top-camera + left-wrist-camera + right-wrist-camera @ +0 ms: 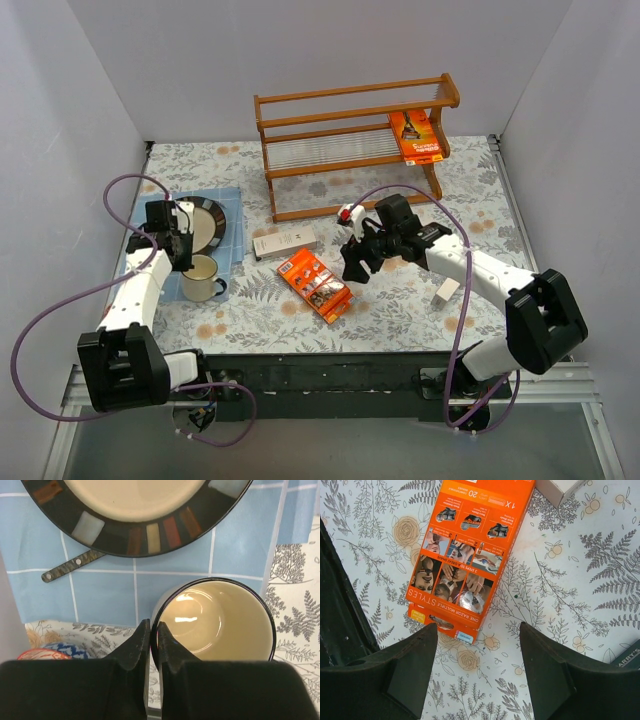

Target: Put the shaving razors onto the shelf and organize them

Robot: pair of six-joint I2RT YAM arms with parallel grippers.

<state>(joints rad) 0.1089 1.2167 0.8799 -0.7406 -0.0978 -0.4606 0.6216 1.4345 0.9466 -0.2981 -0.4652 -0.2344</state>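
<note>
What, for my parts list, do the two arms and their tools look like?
Both the left arm and right arm have white links joined by boxy black joint housings, each trailed by a looping purple cable. The left tool and right tool are matte black, with two wedge-shaped fingers. A small red part sits near the right wrist.

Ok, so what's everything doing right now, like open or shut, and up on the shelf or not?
Loose orange pack, lying flat, not shelved.
Shelved orange pack, at the right end of the shelf.
Left white box, lying flat, not shelved.
Right white box, not shelved.
Mug, upright, empty.
Left gripper, shut, on the mug's rim.
Right gripper, open, above the loose orange pack.
</note>
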